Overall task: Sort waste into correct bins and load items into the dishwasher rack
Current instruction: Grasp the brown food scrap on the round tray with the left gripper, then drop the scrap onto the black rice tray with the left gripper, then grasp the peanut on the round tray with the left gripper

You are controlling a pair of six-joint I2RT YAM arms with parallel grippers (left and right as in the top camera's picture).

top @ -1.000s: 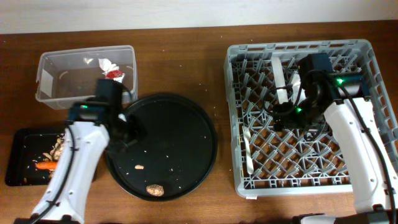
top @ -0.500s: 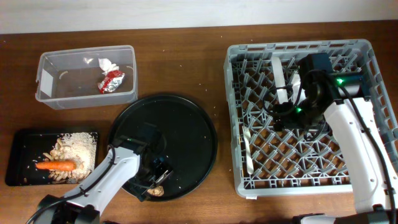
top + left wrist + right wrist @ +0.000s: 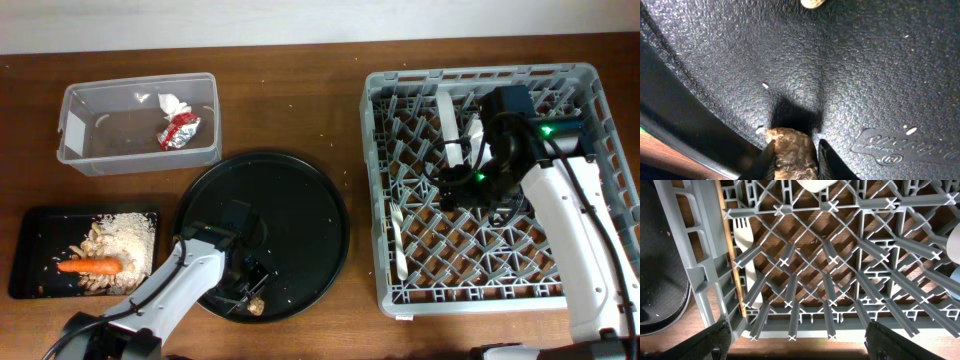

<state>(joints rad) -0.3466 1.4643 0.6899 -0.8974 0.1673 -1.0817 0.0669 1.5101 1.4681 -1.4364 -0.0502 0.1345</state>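
Note:
My left gripper is at the front of the large round black tray. In the left wrist view its fingers are shut on the small brown lump, which rests on the tray floor. My right gripper hangs open and empty over the grey dishwasher rack; in its wrist view the fingers are spread wide above the rack's lattice. The white fork lies in the rack's left side. The upright white plate stands at the rack's back.
The clear tub holds the red-and-silver wrapper and the white tissue. The shallow black tray holds oat scraps and the carrot. A beige crumb lies on the round tray.
My left arm has swung from beside the tub down to the front of the round tray, and its fingers have closed round the brown lump. The right arm has not moved.

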